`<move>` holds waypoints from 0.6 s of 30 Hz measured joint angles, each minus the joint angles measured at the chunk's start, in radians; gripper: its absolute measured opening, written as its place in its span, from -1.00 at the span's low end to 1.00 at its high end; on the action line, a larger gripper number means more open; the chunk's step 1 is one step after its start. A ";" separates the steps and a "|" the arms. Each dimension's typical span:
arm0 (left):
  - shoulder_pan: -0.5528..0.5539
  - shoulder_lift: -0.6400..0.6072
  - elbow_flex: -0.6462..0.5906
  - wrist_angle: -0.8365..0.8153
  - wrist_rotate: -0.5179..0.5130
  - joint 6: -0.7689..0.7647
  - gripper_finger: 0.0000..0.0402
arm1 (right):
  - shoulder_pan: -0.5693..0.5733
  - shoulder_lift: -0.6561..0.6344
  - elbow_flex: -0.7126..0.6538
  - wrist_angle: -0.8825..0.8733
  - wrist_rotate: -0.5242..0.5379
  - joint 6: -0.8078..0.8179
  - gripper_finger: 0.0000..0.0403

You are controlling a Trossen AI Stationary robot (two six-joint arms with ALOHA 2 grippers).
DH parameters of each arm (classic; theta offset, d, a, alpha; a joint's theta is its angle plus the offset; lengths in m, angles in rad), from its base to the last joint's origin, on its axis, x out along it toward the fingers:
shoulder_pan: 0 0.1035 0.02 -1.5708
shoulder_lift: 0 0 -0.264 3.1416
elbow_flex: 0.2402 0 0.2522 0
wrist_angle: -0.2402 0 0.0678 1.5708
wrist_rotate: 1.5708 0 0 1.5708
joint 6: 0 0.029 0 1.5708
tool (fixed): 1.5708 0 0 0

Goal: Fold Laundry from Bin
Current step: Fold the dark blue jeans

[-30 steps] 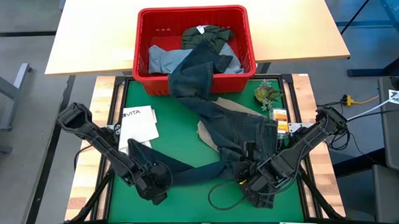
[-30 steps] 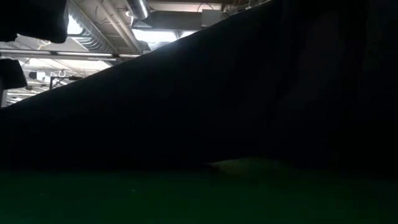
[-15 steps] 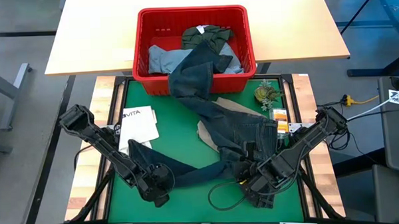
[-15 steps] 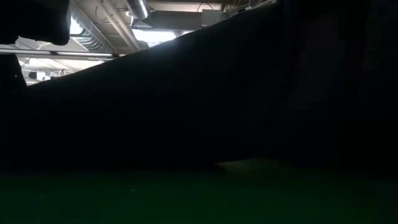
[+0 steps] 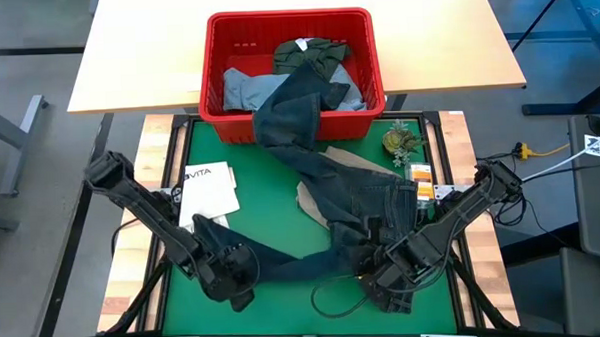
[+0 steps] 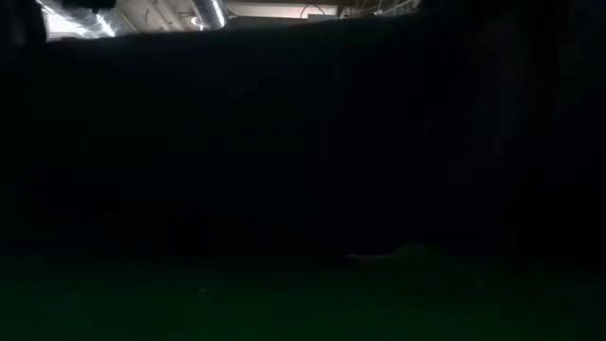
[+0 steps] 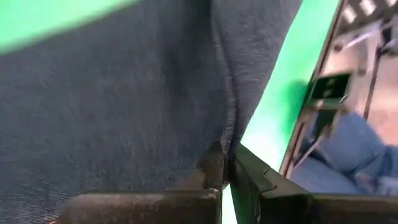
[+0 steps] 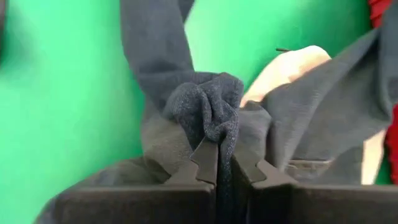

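Observation:
Dark navy jeans point(image 5: 351, 187) trail from the red bin point(image 5: 365, 26) over its front rim and across the green mat. One leg point(image 5: 288, 261) runs left along the near side. My left gripper point(image 5: 236, 276) is shut on that leg. My right gripper point(image 5: 376, 276), near the mat's front right, is shut on a bunch of the same jeans. Beige trousers point(image 5: 311, 200) lie partly under the jeans. Light blue jeans point(image 5: 245, 88) and a dark olive piece point(image 5: 311, 53) stay in the bin. In the low view, dark cloth point(image 6: 303, 142) fills almost the whole picture. My left gripper pinches the navy leg between its two fingers along a seamed edge point(image 7: 226, 134). It comes slanting down from the table's left near side. The cloth spreads away beyond the fingertips point(image 7: 214, 163), off the mat there. My right gripper pinches a bunched fold of the navy denim point(image 8: 214, 118), several layers, between its two fingers. It comes slanting down from the table's right near side. The bunch rises above the fingertips point(image 8: 208, 158), and the rest of the jeans runs off toward the bin.
A white booklet point(image 5: 209, 187) lies on the mat's left side. A small plant point(image 5: 401, 140) and orange packets point(image 5: 420, 172) sit at the right edge. A black cable loop point(image 5: 334, 292) lies at the front between the grippers.
My left gripper has shut on the navy leg and risen, lifting that part of the leg off the mat. In the low view the dark cloth has climbed until it covers nearly the whole picture. My right gripper has kept its hold in place.

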 joint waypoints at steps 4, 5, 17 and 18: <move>0.003 -0.106 0.001 -0.066 -0.075 0.000 -0.97 | 0.000 0.000 0.000 0.023 -0.042 -0.003 -0.95; 0.003 -0.137 0.001 -0.088 -0.096 0.000 -0.97 | 0.000 0.000 0.000 0.023 -0.050 -0.003 -0.95; 0.009 -0.488 0.001 -0.238 -0.384 0.139 -0.96 | 0.000 0.000 0.000 0.028 -0.076 0.000 -0.95; 0.009 -0.504 0.001 -0.253 -0.402 0.147 -0.96 | 0.000 0.002 0.000 0.035 -0.077 0.000 -0.95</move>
